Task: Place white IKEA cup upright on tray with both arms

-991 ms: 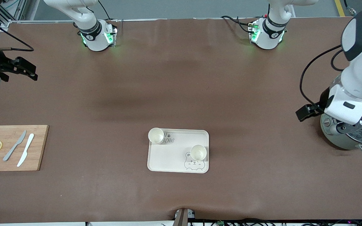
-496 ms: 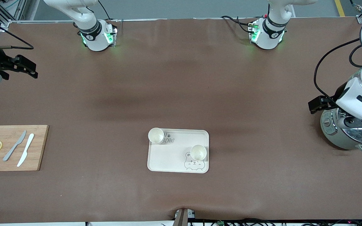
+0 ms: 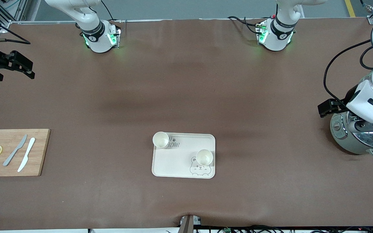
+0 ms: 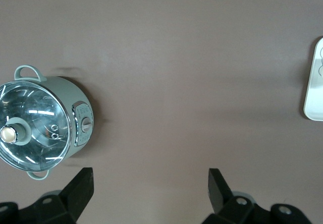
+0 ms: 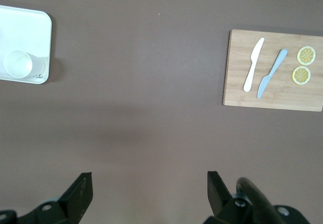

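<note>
Brown table (image 3: pixel 186 97) bears tray (image 3: pixel 173 161) with 2 cups (image 3: pixel 160 139)

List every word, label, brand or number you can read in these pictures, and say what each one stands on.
"CHAN": as far as it reads, on the tray, beside the cup at its corner. The line above is half hidden by that cup and cannot be read.
Markings on the cooker's control panel: too small to read.
Marks on the bands of both arm bases: too small to read.

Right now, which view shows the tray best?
The front view: the whole tray with both cups upright on it. The right wrist view catches one corner with one cup; the left wrist view only an edge.
</note>
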Controlling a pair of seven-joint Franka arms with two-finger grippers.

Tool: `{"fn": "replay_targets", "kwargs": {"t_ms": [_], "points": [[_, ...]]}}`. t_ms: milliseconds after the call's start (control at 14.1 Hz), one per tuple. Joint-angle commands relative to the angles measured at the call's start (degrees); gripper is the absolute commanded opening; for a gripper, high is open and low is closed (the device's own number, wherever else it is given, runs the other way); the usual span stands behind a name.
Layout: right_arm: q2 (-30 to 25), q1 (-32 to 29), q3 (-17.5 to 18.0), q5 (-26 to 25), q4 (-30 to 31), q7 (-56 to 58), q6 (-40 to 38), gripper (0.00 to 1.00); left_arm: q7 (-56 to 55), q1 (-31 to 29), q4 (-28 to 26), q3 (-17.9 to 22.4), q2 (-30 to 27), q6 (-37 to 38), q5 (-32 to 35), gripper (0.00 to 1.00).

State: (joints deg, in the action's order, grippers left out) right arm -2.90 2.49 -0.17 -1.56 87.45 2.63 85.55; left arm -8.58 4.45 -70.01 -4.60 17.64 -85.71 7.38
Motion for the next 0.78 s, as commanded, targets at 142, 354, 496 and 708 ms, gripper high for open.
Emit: {"fn": "replay_targets", "kwargs": {"t_ms": [142, 354, 496, 708], "points": [[1.32, -0.9, -0.09, -0.82, -3.16, 0.19, -0.82, 1.0, 1.29, -1.99, -1.89, -0.49, -5.07, 3.69, -0.87, 1.0], [2.1, -3.54, -0.09, 0.06, -2.46, 0.36, -1.35, 1.0, 1.38, -4.09, -6.88, -0.67, -8.4, 3.45, -2.7, 1.0], [2.28, -3.63, -0.09, 0.06, -2.46, 0.45, -2.75, 1.0, 1.64, -5.07, -9.17, -0.67, -10.07, 1.61, -5.35, 1.0], [2.2, -3.37, 0.0, 0.06, -2.46, 0.19, -3.29, 1.0, 1.64, -4.89, -17.76, -0.76, -15.86, -2.95, -5.62, 1.0]]}}
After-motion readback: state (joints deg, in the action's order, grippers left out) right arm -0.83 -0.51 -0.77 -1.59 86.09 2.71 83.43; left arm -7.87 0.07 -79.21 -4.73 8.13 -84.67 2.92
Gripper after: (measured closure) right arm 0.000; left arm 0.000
